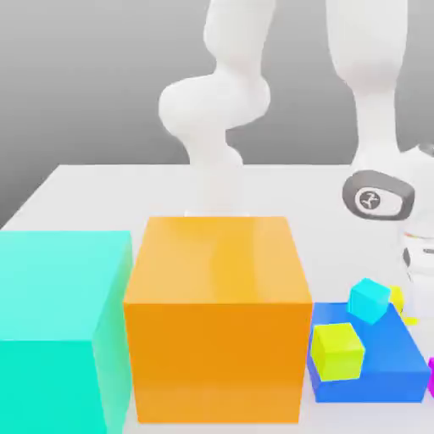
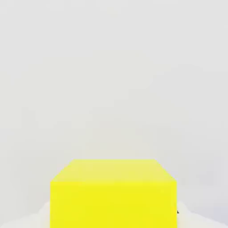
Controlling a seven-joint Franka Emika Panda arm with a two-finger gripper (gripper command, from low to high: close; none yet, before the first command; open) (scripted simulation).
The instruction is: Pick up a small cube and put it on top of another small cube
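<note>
The pincer is pressed together on a small yellow cube point(image 2: 113, 196). In the hand view that cube sits right at the pincer, with pale, bare bench point(image 2: 111, 80) beyond it. In the exterior view a sliver of yellow point(image 1: 397, 298) peeks out at the far right, just behind the small cyan cube point(image 1: 370, 299), below the white arm point(image 1: 379, 197). That sliver is likely the same yellow cube.

The small cyan cube sits tilted on the far edge of a flat blue block point(image 1: 373, 360). A small lime cube point(image 1: 336, 350) rests on the blue block too, nearer and to the left. A big orange cube point(image 1: 217, 318) stands in the middle, and a big turquoise cube point(image 1: 61, 331) stands to its left. A bit of magenta point(image 1: 431, 377) shows at the right edge.

The yellow cube looks hard and stiff, with flat, smooth sides. It is small, so it is probably light. Smooth sides can slip, so it is best pinched on two opposite flat faces, in the middle, not at the corners. It does not look like it would break. The cube under it should be one that lies flat, because a tilted top would let the yellow cube slide off.
</note>
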